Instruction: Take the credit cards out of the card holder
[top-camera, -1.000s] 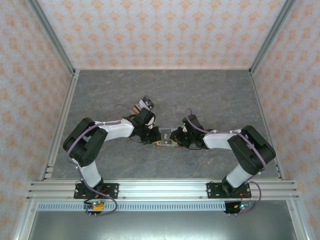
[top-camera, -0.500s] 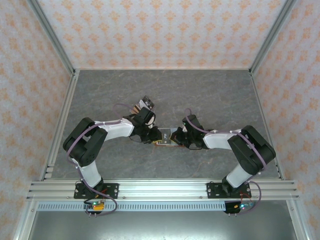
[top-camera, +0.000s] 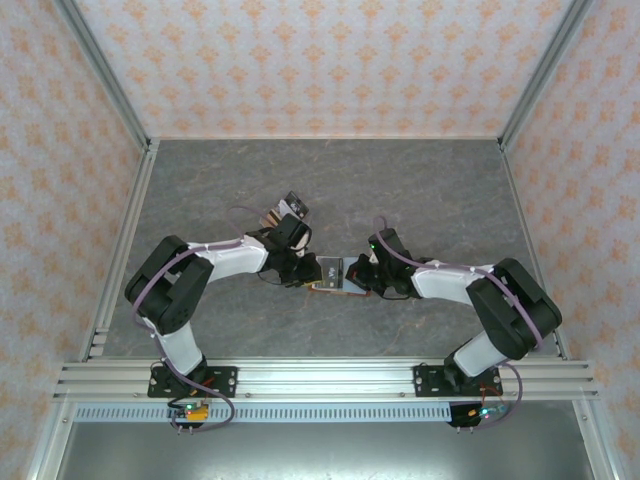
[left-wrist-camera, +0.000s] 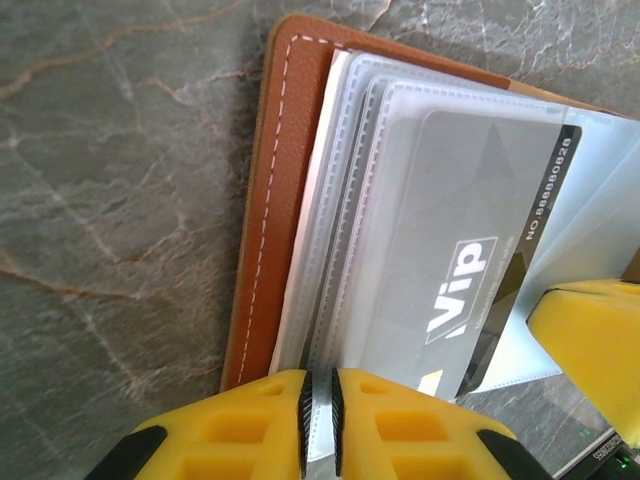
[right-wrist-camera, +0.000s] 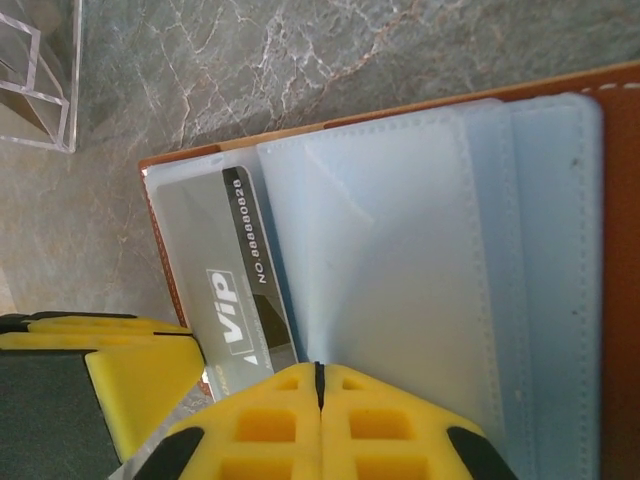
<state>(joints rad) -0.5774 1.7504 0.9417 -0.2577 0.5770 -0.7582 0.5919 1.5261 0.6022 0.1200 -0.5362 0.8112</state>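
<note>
**Fig.** The card holder (left-wrist-camera: 275, 190) is lying open on the table (left-wrist-camera: 120, 200), directly betw. my two pincers. My left pincer (left-wrist-camera: 319, 420) is sitting slightly open over the near edge of the clear sleeves (left-wrist-camera: 345, 200). My right pincer (right-wrist-camera: 320, 385) is sitting fully closed over the pale leaves. I cannot tell whether it is nipping a leaf.

Key relation: the grey VIP card (left-wrist-camera: 450, 270) is lying just ahead and right of the left tips, and ahead and left of the right tips. Its long axis is running away from both. A right finger is sitting just beside the card's near corner, so I am judging the right arm approx. nearer.

Obscured: my fingers are covering the card's near end. The frosted plastic is hiding which sleeve end opens and whether other cards are inside.
</note>
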